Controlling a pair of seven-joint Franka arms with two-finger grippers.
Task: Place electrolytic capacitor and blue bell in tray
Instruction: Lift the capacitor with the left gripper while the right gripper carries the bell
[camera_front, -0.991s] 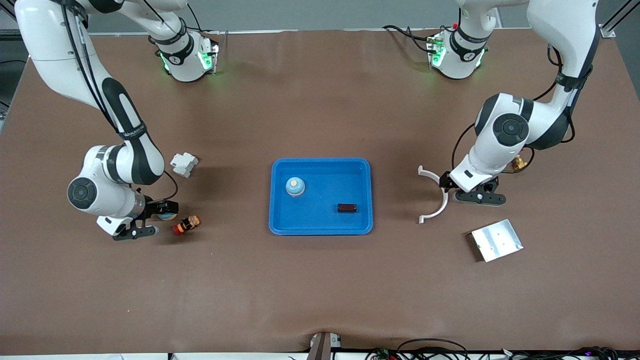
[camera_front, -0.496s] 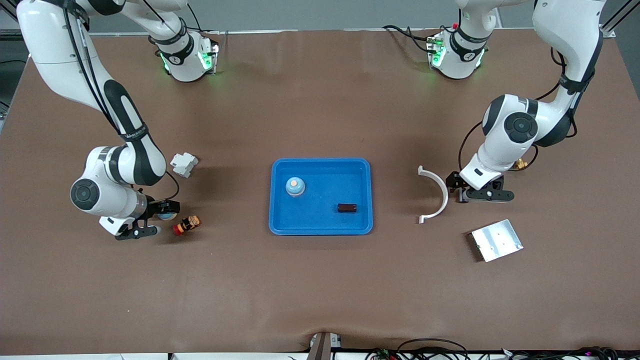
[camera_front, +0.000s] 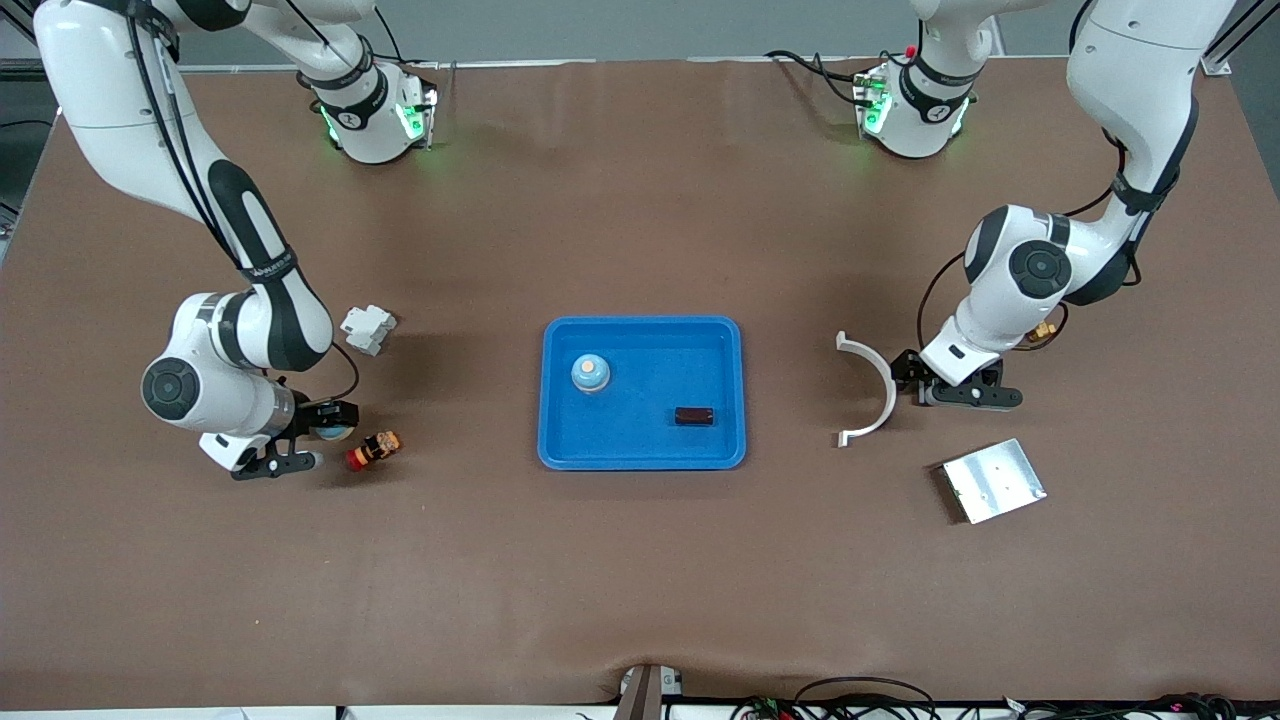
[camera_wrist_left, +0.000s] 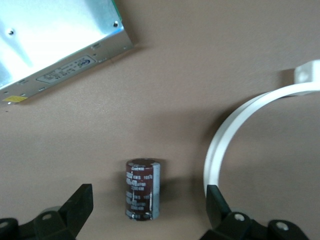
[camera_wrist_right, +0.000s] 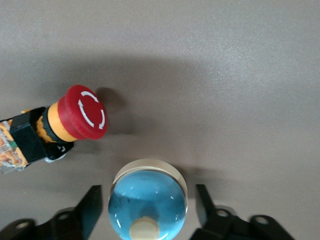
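The blue tray (camera_front: 650, 385) sits mid-table and holds a blue bell (camera_front: 590, 373) and a dark capacitor (camera_front: 693, 415). My left gripper (camera_front: 960, 392) is low at the left arm's end, beside a white curved piece (camera_front: 880, 385). In the left wrist view it (camera_wrist_left: 147, 202) is open, with a brown electrolytic capacitor (camera_wrist_left: 142, 189) lying between its fingers, untouched. My right gripper (camera_front: 318, 437) is low at the right arm's end. In the right wrist view it (camera_wrist_right: 148, 202) is open around a second blue bell (camera_wrist_right: 147, 200), which also shows in the front view (camera_front: 337, 432).
A red emergency button (camera_front: 372, 450) lies beside the right gripper, and a white block (camera_front: 367, 328) is farther from the camera. A silver metal plate (camera_front: 992, 480) lies nearer the camera than the left gripper. A small brass part (camera_front: 1040, 326) sits by the left arm.
My left gripper has shifted a little away from the white curved piece toward the left arm's end, and has come down. The right arm has hardly moved.
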